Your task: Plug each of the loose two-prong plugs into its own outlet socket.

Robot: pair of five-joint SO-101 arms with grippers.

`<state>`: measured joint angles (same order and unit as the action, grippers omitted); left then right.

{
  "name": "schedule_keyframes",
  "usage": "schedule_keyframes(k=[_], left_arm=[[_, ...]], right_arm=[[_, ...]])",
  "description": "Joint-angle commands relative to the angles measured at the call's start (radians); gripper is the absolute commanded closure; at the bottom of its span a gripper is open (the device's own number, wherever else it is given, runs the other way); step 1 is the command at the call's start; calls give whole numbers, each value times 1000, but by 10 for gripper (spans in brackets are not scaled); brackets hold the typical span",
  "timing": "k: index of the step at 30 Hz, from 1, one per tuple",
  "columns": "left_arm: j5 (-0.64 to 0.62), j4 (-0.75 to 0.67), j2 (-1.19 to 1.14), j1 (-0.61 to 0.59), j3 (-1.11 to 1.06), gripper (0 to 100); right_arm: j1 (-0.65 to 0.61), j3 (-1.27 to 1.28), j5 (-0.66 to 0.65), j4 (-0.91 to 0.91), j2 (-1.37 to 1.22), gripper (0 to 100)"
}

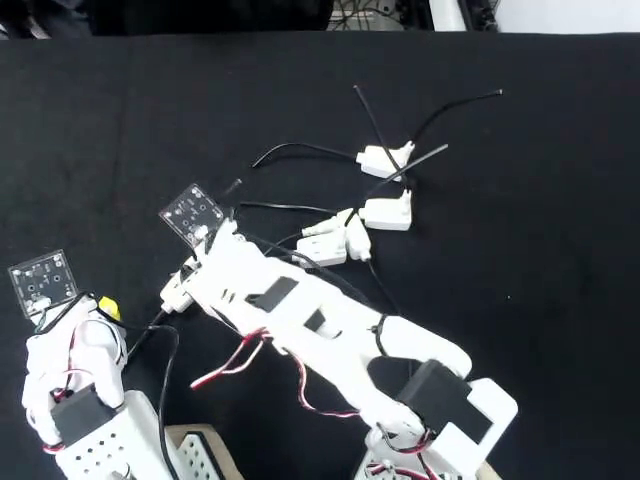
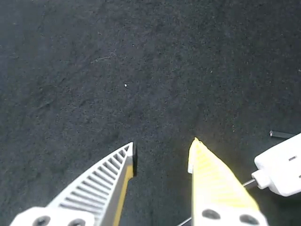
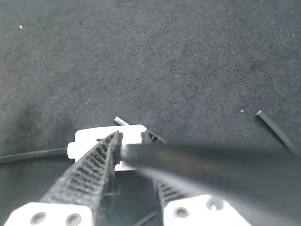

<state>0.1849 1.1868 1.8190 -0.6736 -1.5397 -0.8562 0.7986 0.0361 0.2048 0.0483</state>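
A black table (image 1: 560, 300) is carrying everything. The right end effector (image 3: 130, 137) is reaching low over it, its fingers drawn in narrowly and pinching a white plug (image 3: 89, 141) between their tips; a black cable (image 3: 28, 154) is trailing from the plug. The left end effector (image 2: 162, 157) is hanging partly open over bare table and gripping nothing, with the held plug sitting near it, off its yellow finger's (image 2: 214, 183) side. Three more white pieces on black cables are lying apart from both end effectors, alongside the right arm: a cluster (image 1: 325, 247) nearest, another (image 1: 387, 212) just past it, the last (image 1: 385, 158) farthest. Which are plugs or sockets, I cannot tell.
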Motion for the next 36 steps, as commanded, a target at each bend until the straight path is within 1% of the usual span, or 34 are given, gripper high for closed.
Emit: schedule_keyframes(k=[1,9,13,16,19,23,26,32,34,36], left_arm=[[6,-21,5,-13,5,805],[6,-21,5,-10,5,805],[6,-21,5,-10,5,805],[6,-21,5,-12,5,805],[6,-21,5,-12,5,805],[6,-21,5,-10,5,805],[6,-21,5,-12,5,805],[6,-21,5,-5,4,805],[6,-29,5,-4,-7,803],[6,-66,5,-4,-31,802]], right_arm=[[15,-87,6,83,2,986],[12,-87,6,87,-7,986],[-9,-124,6,94,-94,986],[-23,-185,2,153,-159,986],[-26,-217,2,213,-163,986],[-23,-219,-2,230,-163,986],[17,-219,-34,230,-163,986],[146,-251,-37,232,-163,986],[164,-251,-69,232,-163,986],[167,-246,-103,232,-163,984]])
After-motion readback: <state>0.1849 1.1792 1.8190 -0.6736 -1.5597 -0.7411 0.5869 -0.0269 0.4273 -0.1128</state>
